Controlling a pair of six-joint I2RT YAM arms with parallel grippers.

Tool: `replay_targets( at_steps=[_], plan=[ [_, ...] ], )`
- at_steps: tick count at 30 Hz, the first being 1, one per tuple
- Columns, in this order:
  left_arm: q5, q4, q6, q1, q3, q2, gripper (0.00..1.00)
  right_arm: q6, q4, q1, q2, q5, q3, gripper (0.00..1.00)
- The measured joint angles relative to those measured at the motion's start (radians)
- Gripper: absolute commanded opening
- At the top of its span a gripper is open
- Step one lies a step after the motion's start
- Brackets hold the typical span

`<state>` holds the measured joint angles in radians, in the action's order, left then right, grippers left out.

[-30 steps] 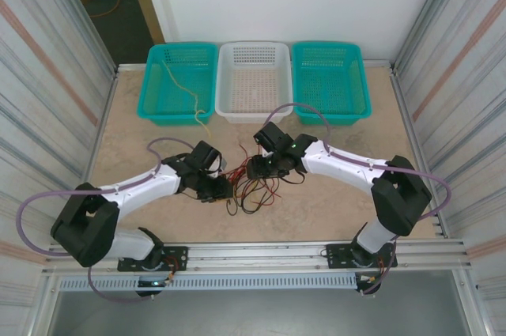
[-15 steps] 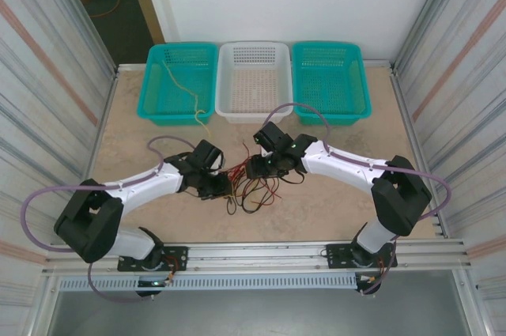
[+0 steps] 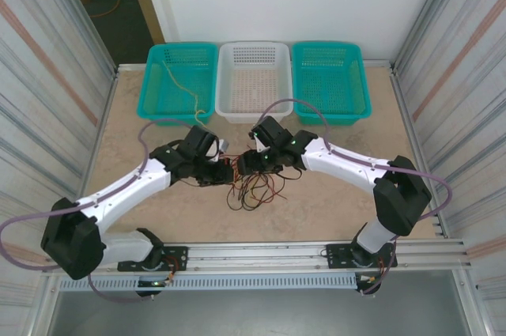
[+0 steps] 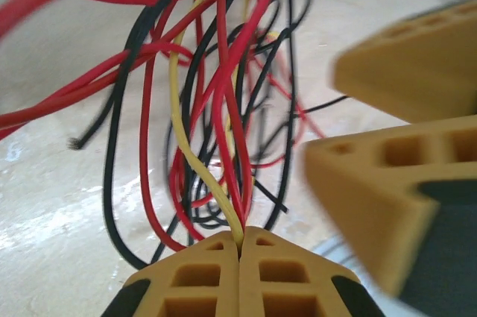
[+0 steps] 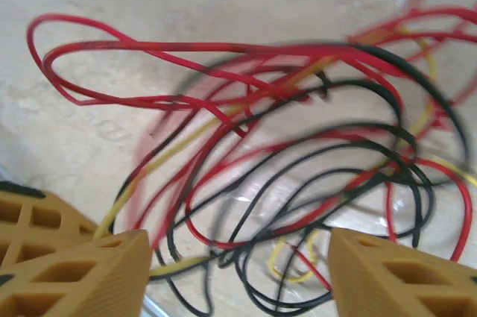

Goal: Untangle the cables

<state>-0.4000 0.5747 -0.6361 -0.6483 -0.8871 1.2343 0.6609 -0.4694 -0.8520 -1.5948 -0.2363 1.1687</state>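
Observation:
The cables (image 3: 253,190) form a tangled bunch of red, black and pale yellow wires at the table's middle. My left gripper (image 3: 222,171) is at the bunch's left edge. In the left wrist view it (image 4: 240,238) is shut on a yellow cable (image 4: 179,134) that rises from its closed tips. My right gripper (image 3: 244,164) hovers just right of it, over the bunch's top. In the right wrist view it (image 5: 238,272) stands open, its fingers (image 5: 97,272) wide apart above the loops (image 5: 298,175), with nothing pinched.
Three baskets line the back: teal (image 3: 178,81), white (image 3: 254,79), teal (image 3: 330,79). One pale yellow wire (image 3: 188,95) hangs out of the left teal basket. The two grippers are almost touching. Metal walls flank both sides.
My left arm has risen and moved slightly forward, lifting the held wire. The right gripper has shifted slightly left toward it. The bunch has stretched.

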Motion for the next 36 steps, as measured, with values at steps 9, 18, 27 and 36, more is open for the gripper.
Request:
replay_targets(
  at_steps=[9, 18, 27, 36],
  plan=[
    [-0.023, 0.075, 0.054, 0.005, -0.057, -0.063, 0.0, 0.024, 0.048, 0.011, -0.081, -0.023, 0.016, 0.61],
    [-0.073, 0.2, 0.144, 0.07, -0.184, -0.122, 0.0, 0.071, 0.055, 0.104, -0.14, -0.019, -0.121, 0.59],
    [-0.183, 0.459, 0.286, 0.215, -0.501, -0.18, 0.0, 0.092, 0.067, 0.152, -0.155, -0.029, -0.151, 0.6],
    [-0.256, 0.402, 0.28, 0.23, -0.577, -0.201, 0.0, 0.014, -0.055, 0.135, 0.105, 0.012, -0.169, 0.75]
  ],
)
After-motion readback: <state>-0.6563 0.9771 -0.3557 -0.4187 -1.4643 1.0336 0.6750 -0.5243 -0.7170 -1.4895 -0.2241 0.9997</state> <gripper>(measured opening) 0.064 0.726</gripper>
